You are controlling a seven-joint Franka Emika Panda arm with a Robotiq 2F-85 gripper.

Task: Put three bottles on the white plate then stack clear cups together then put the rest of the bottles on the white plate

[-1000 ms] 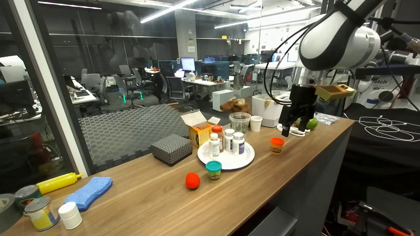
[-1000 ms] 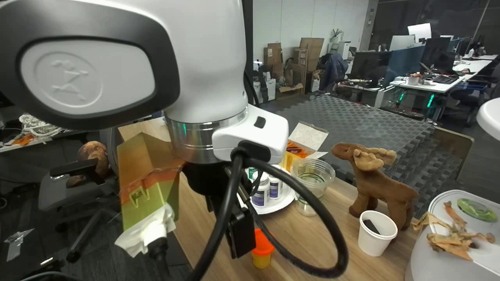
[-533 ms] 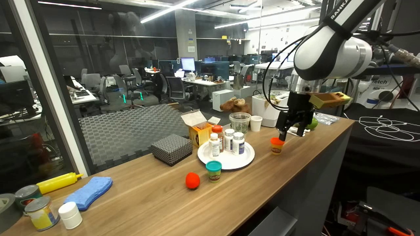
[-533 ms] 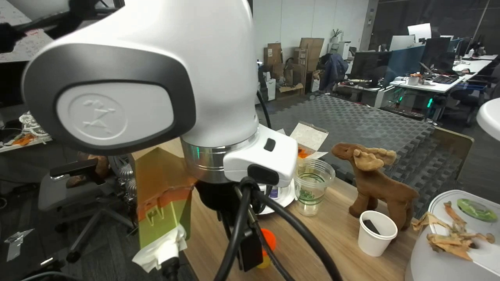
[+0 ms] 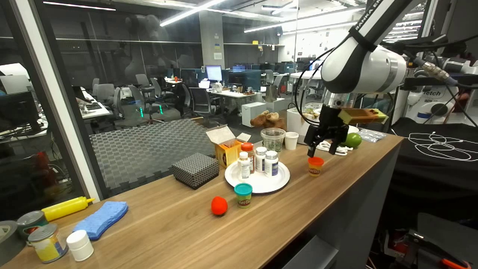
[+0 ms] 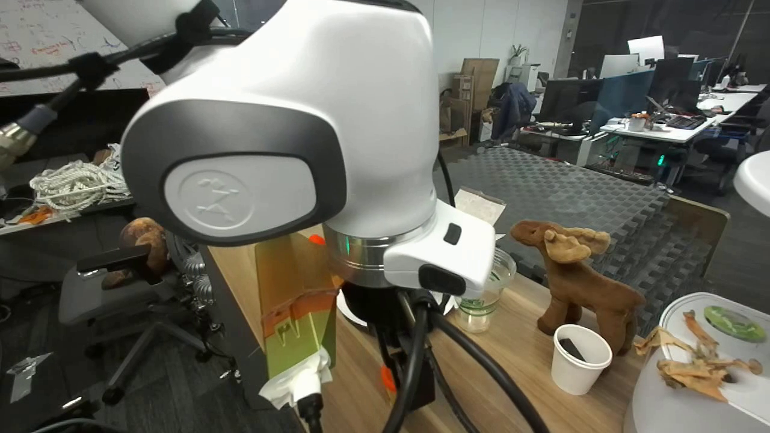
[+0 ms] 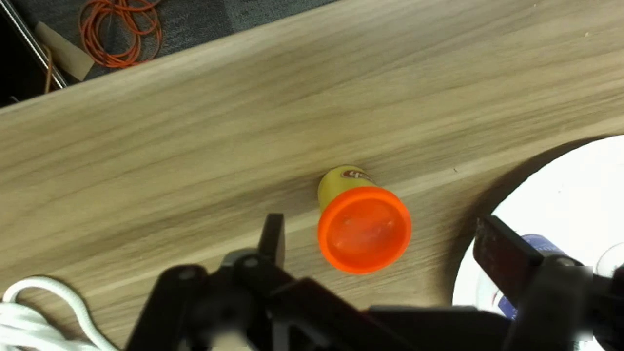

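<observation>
Hovering w/ jaws wide apart, released: black two-finger gripper (image 5: 321, 151), just above squat orange-lidded yellow plastic tub (image 5: 315, 167), right side. Left of it, round flat white plate (image 5: 267, 184) w/ 3 white-capped bottles (image 5: 271, 167) + red-capped bottle (image 5: 251, 157), upright. Clear plastic cups (image 5: 273, 139) far, beyond plate; look nested.

Surface: wooden counter (image 5: 179, 231).
Bears blue sponge (image 5: 101, 219) near yellow squeeze bottle (image 5: 63, 209); shows brown plush moose (image 6: 583, 288) beside white paper cup (image 6: 577, 370).
</observation>
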